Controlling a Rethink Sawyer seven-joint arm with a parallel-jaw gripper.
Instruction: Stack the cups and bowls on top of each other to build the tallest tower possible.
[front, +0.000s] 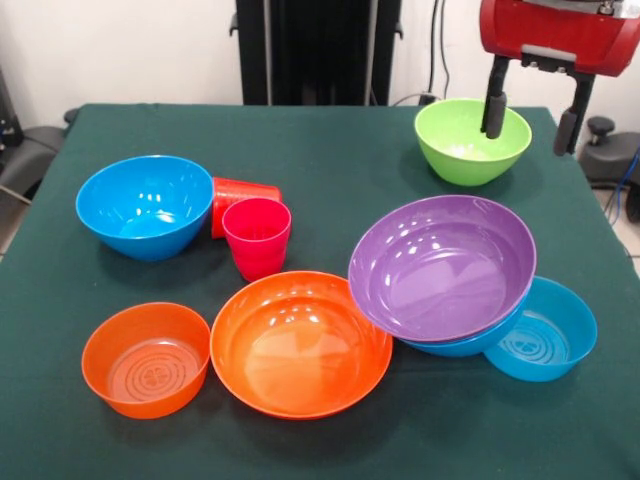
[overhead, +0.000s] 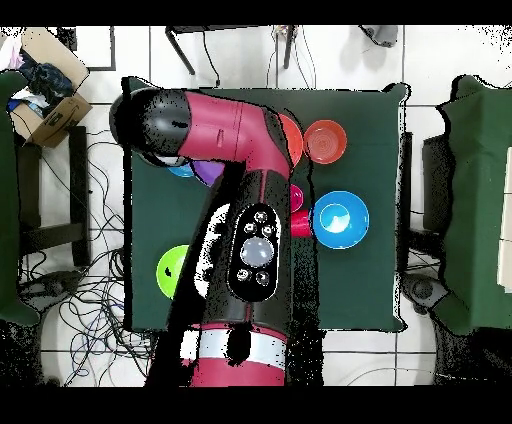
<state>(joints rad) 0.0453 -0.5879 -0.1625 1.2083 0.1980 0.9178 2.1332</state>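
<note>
No tower is built yet, as far as can be judged. On the green table (front: 330, 150) the bowls and cups are spread out. Only one stacking is seen: the purple bowl (front: 440, 265) is resting tilted in a blue bowl (front: 470, 343), of which only a rim part shows. The light blue bowl (front: 545, 332) is touching them at 4 o'clock. The large orange bowl (front: 298, 343) lies at 6 o'clock from the table's middle, with the small orange bowl (front: 146, 358) just beside it at 9 o'clock. Another blue bowl (front: 145, 205) stands toward 9 o'clock. The pink cup (front: 257, 237) stands upright, and the red cup (front: 240, 195) lies on its side behind it. Nearly all stacking is left to do.

The gripper (front: 530, 112) is held wide and empty, well in front of the green bowl (front: 472, 140) at 1 o'clock.

In the overhead view most bowls are covered by the arm (overhead: 235, 210). No small magenta bowl can be found.
</note>
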